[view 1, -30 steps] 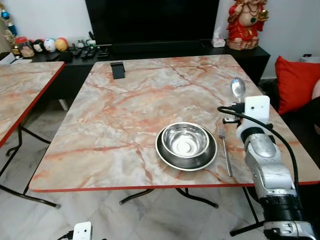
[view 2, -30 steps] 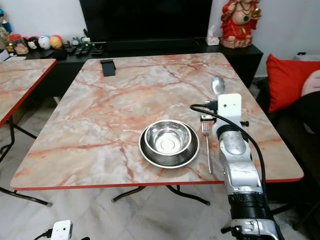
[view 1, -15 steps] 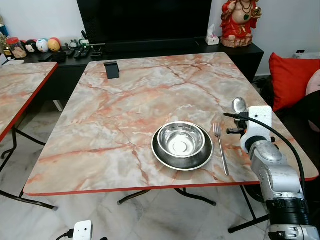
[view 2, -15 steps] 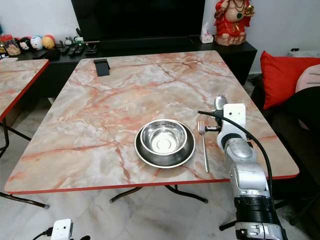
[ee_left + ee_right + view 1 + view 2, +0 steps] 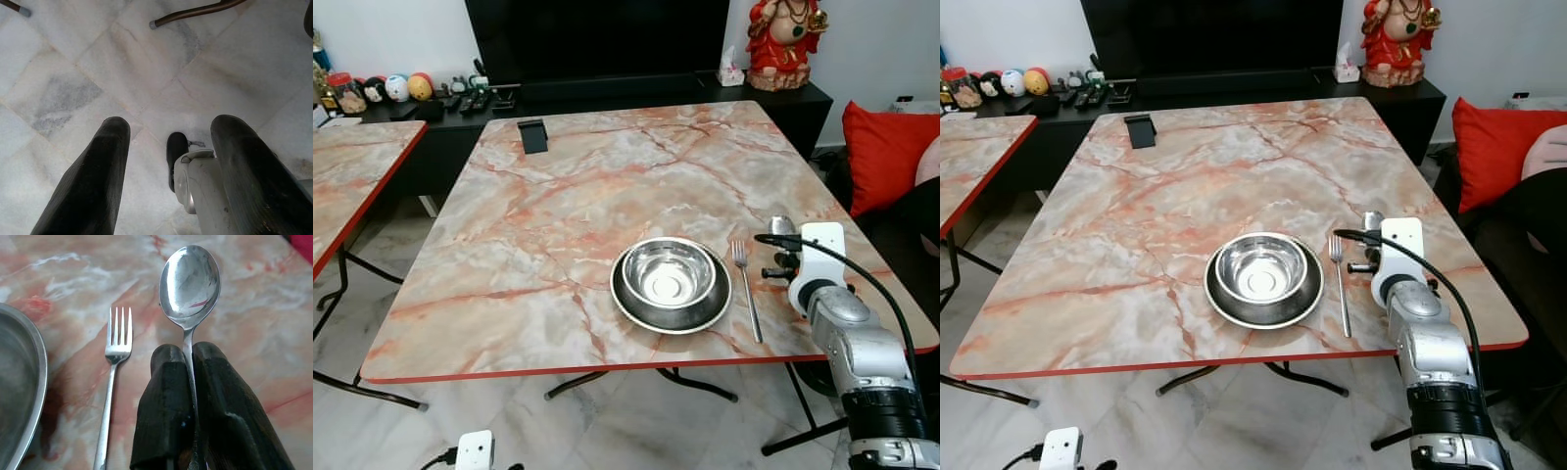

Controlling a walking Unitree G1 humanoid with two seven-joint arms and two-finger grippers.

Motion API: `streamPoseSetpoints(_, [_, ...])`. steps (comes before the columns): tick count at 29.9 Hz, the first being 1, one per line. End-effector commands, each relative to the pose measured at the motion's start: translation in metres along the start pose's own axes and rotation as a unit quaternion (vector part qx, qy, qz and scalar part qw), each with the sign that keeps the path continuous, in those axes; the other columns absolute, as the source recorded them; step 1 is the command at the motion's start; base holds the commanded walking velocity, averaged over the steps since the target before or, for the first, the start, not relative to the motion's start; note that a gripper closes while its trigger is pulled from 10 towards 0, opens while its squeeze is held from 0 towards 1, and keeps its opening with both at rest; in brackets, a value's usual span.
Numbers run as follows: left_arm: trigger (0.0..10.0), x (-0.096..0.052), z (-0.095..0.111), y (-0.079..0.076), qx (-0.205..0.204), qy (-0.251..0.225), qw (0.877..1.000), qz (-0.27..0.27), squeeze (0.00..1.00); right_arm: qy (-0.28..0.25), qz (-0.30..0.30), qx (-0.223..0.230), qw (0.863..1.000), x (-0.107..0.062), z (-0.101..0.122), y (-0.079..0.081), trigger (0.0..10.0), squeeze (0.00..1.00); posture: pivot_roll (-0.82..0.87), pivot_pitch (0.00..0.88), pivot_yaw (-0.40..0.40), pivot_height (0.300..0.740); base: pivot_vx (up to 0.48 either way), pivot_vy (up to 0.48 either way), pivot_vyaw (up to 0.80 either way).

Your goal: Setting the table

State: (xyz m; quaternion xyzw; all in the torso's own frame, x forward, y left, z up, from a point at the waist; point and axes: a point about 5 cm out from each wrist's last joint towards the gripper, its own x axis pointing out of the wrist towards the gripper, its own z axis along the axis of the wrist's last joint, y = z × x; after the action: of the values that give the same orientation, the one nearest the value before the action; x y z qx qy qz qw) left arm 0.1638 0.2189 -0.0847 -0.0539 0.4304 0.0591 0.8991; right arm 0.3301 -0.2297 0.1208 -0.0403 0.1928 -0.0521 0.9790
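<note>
A steel bowl sits inside a dark steel plate near the front of the marble table. A fork lies just right of the plate, tines pointing away from me. My right gripper is shut on the handle of a spoon, whose bowl pokes out past the wrist, low over the table to the right of the fork. My left gripper hangs open over the floor, with nothing between its fingers.
A small black stand rests at the table's far left. A second marble table is to the left. Beyond are a dark TV console with a red statue, and a red cushion at right.
My right arm has lowered and drawn back, bringing the spoon down close to the table beside the fork. The camera view shifted slightly.
</note>
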Motion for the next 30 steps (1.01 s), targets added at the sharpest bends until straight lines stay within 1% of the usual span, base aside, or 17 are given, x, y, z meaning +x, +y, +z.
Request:
streamPoseSetpoints(1, [10.0, -0.001, -0.003, 0.005, 0.0, 0.011, 1.0, 0.005, 0.0, -0.001, 0.007, 0.017, 1.0, 0.002, -0.002, 0.003, 10.0, 0.0, -0.09, 0.017, 0.074, 0.74, 0.0, 0.0, 0.0])
streamPoseSetpoints(3, [10.0, -0.001, -0.003, 0.005, -0.001, 0.011, 1.0, 0.006, 0.0, 0.003, 0.008, 0.024, 1.0, 0.003, -0.005, 0.004, 10.0, 0.0, -0.09, 0.017, 0.074, 0.74, 0.0, 0.0, 0.0])
streamPoseSetpoints(8, [10.0, -0.001, -0.003, 0.005, 0.0, 0.011, 1.0, 0.006, 0.0, 0.008, 0.004, 0.025, 1.0, 0.005, -0.01, 0.003, 10.0, 0.0, -0.09, 0.019, 0.075, 0.74, 0.0, 0.0, 0.0])
streamPoseSetpoints(22, [10.0, -0.001, -0.003, 0.006, 0.002, 0.011, 1.0, 0.005, 0.0, 0.012, -0.001, 0.014, 1.0, 0.011, -0.017, -0.003, 10.0, 0.0, -0.09, 0.006, 0.079, 0.74, 0.0, 0.0, 0.0])
streamPoseSetpoints(30, [10.0, -0.002, -0.003, 0.006, 0.003, 0.011, 1.0, 0.005, 0.0, 0.008, 0.009, 0.014, 1.0, 0.013, -0.018, 0.0, 10.0, 0.0, -0.09, 0.006, 0.081, 0.74, 0.0, 0.0, 0.0])
